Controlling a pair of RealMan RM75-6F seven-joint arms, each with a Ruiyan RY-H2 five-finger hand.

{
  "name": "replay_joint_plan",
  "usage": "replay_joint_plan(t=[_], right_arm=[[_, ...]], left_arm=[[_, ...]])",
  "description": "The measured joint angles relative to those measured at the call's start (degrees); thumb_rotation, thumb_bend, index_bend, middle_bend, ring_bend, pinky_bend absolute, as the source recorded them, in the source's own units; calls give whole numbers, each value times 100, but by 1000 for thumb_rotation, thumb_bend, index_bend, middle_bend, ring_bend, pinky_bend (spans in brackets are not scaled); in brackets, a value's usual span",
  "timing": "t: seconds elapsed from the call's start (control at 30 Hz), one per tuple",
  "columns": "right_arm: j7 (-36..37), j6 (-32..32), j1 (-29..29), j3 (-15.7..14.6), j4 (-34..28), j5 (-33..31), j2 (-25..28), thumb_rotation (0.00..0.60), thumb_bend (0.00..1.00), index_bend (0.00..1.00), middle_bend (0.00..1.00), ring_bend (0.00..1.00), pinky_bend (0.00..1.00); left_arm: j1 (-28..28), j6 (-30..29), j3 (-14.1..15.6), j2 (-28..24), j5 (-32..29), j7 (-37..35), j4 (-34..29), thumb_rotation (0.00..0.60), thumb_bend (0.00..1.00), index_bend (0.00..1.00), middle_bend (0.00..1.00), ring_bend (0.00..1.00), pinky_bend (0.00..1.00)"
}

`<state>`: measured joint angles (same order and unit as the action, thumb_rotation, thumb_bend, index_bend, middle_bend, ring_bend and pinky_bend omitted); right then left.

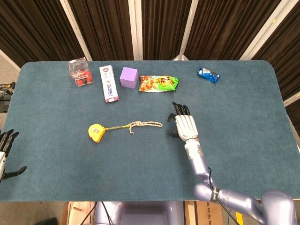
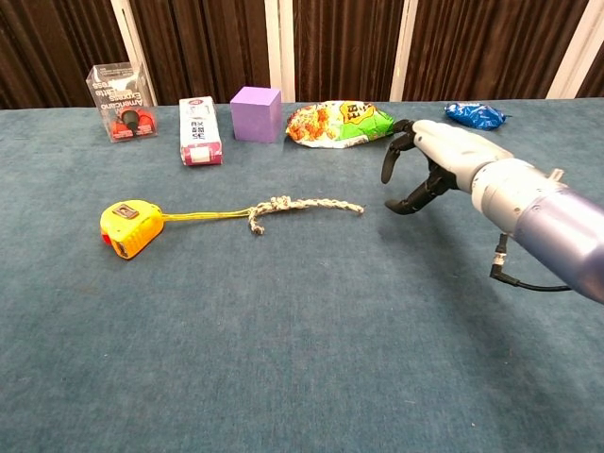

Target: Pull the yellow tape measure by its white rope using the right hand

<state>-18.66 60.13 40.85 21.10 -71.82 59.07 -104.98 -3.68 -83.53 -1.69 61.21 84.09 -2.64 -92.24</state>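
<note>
The yellow tape measure (image 1: 96,131) (image 2: 130,227) lies on the blue table left of centre. A thin yellow cord runs right from it to the braided white rope (image 1: 147,124) (image 2: 307,207), whose free end points right. My right hand (image 1: 185,125) (image 2: 430,156) hovers just right of that rope end, fingers spread and empty, not touching it. Far off at the table's front left edge, my left hand (image 1: 5,153) shows only in the head view, fingers apart, holding nothing.
Along the back stand a clear box with red items (image 1: 80,71), a white tube box (image 1: 108,83), a purple cube (image 1: 129,77), a snack bag (image 1: 158,83) and a blue packet (image 1: 207,75). Bare blue cloth surrounds the tape measure and rope.
</note>
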Motion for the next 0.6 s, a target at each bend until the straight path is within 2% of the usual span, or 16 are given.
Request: replay_joint_plan(t=[0.6], right_arm=[[365,-329,394,155,902,-243,-631,600,330,524,86,0,0]], left_arm=[[-22,130,-15,-29,-142,-49,-53,600,0,0,0,0,0]])
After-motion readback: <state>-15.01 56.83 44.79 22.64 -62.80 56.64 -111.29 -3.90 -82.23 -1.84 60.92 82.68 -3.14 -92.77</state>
